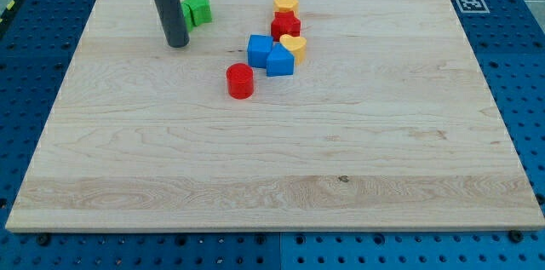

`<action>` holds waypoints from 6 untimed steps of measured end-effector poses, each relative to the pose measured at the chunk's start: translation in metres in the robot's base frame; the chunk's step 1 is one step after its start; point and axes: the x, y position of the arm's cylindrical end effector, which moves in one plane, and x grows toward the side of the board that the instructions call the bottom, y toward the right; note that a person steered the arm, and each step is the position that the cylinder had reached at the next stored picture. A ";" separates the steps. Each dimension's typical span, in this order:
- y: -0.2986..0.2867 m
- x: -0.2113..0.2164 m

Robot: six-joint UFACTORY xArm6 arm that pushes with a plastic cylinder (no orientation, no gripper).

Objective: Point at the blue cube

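The blue cube sits on the wooden board near the view's top centre, touching a second blue block with a pointed top on its right. My tip is the lower end of the dark rod; it rests on the board to the left of the blue cube, with a clear gap between them. A green block lies just above and right of the tip, partly hidden by the rod.
A red cylinder stands below the blue cube. A yellow heart-shaped block, a red block and a yellow block form a column right of the cube. The board lies on a blue pegboard table.
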 end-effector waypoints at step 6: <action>0.099 0.012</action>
